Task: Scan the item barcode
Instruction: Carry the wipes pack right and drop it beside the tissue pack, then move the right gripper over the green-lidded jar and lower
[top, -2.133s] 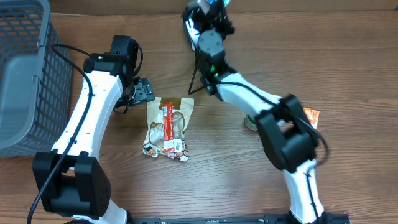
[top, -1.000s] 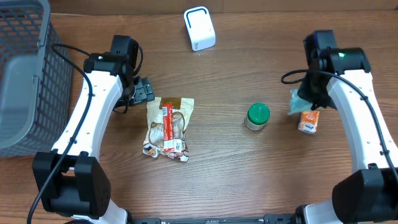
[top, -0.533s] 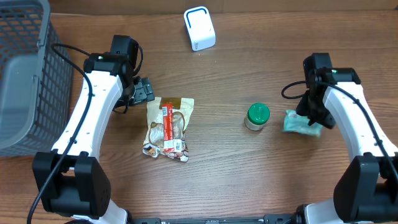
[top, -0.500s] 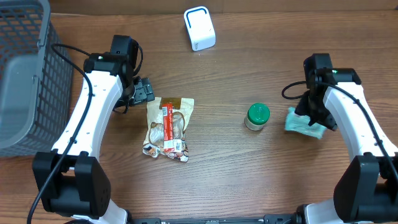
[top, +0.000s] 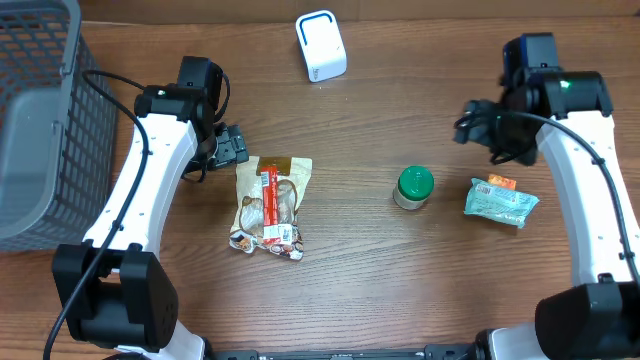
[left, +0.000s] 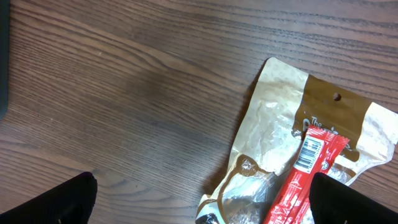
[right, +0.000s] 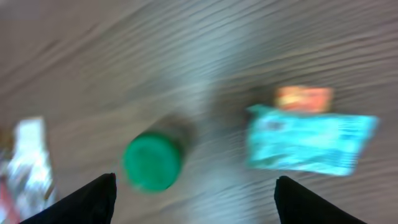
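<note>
Left claw (left: 202, 186): spread wide and empty, hanging just over the far end of the bag (top: 270, 205), on the left side of the table (top: 380, 290).
Right claw (right: 196, 186): fingers wide apart with nothing between them, up off the table at the far right; its own view is blurred.
Packet (top: 500, 202): teal, lying flat on the table at the right, under the right claw and clear of it.
Orange pack (top: 501, 183): small, right against the packet's far edge.
Jar (top: 413, 186): green lid, upright, just left of the packet, between it and the bag.
Scanner (top: 321, 45): white, at the far middle of the table, well apart from the packet.
Bag: tan and clear, flat, left of middle; a red stick (left: 308, 174) on it shows a barcode face up.
Basket (top: 40, 120): grey, at the far left edge.
</note>
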